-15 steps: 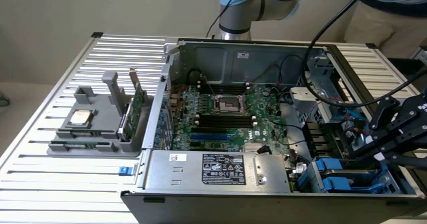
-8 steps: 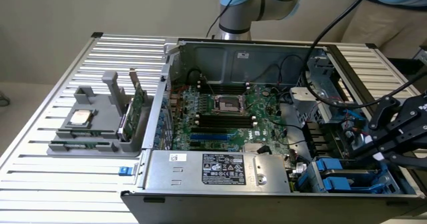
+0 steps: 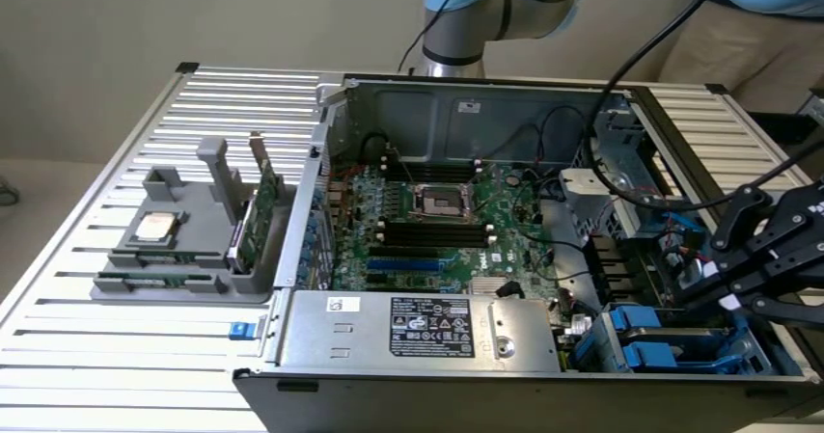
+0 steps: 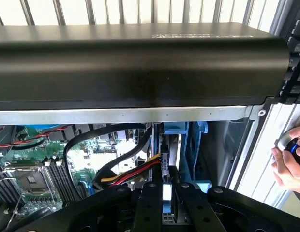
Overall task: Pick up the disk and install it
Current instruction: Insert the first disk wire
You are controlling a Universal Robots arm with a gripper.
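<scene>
Over the computer case (image 3: 515, 399) on a slatted table (image 3: 116, 356), the tilted gripper (image 3: 730, 296) pinches the disk (image 4: 166, 192) edge-on.

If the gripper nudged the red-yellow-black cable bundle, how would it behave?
Probably floppy: the cable bundle sags in a loose curve. Likely light and would bend aside, yet spring back, since one end seems fixed at a dark connector.

The disk (image 4: 166, 190) stands on edge and shows only its thin side, a narrow silver slab with a bright pale strip. Its blue carrier bracket (image 4: 191, 145) runs just beside it. It sits upright, low in the corner of the open computer case (image 3: 386, 380).
</scene>
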